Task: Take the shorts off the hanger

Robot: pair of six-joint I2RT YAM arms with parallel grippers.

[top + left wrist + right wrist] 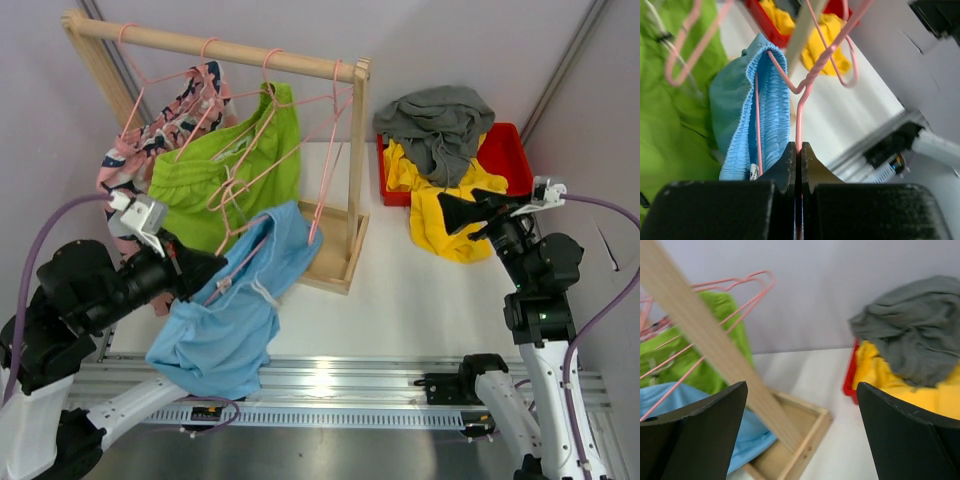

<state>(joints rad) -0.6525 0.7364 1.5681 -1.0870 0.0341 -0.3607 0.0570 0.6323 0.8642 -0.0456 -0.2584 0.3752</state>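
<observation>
My left gripper (205, 272) is shut on a pink wire hanger (799, 107) that carries the light blue shorts (225, 305), held off the rail in front of the rack. The blue waistband (752, 107) hangs beside my fingers (786, 162). The lime green shorts (225, 165) and the pink patterned shorts (165, 125) hang on pink hangers from the wooden rail (215, 45). The grey shorts (440, 125) and yellow shorts (440, 205) lie in and over the red bin (505, 150). My right gripper (458, 212) is open and empty above the yellow shorts.
The wooden rack has an upright post (357, 160) and a box base (335, 255) on the white table (420, 290). An empty pink hanger (325, 150) hangs by the post. A metal rail (350, 385) runs along the near edge.
</observation>
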